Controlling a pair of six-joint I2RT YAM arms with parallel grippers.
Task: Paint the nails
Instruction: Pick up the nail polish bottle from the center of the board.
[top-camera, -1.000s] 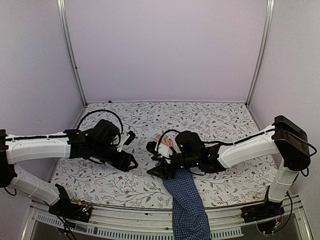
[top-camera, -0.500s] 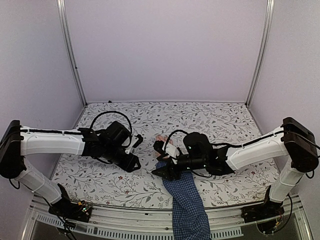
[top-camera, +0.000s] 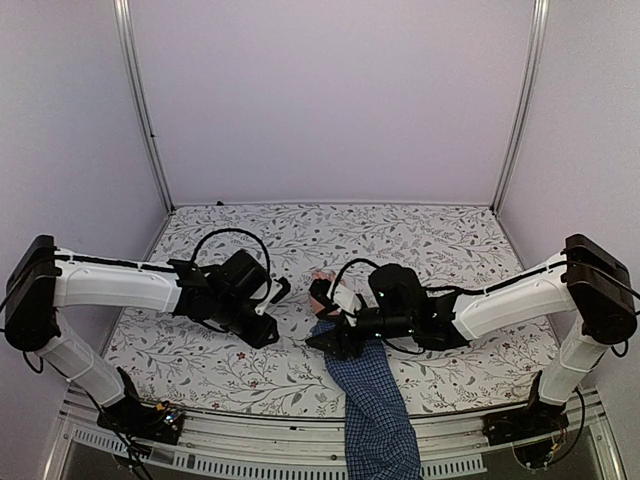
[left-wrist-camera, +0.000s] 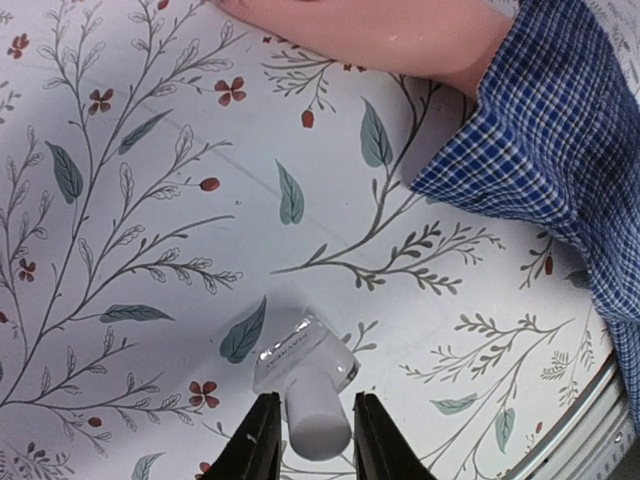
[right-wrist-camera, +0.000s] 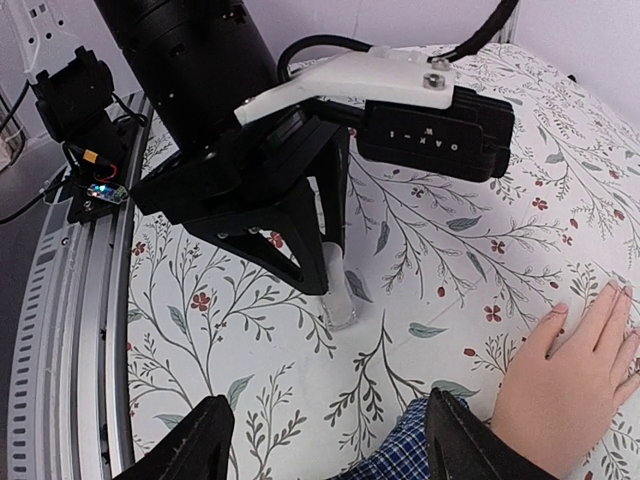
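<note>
On open cloth (left-wrist-camera: 150, 260) beside the sleeve (left-wrist-camera: 545, 130), left jaws bracket the bottle cap (left-wrist-camera: 318, 428), grip unclear; right jaws apart.

The table (top-camera: 440, 250) was covered all over by a white cloth (left-wrist-camera: 150, 250) printed with grey-green sprigs and small red flowers. About the middle of the table, a pale hand (right-wrist-camera: 570, 380) lay flat on the cloth, palm down, its fingers pointing away from the front edge. A blue checked sleeve (top-camera: 375, 400) ran back from its wrist and off over the front rail. Just to the hand's left, a small clear bottle (left-wrist-camera: 305, 375) with a white cap stood on the cloth, tilted.
</note>
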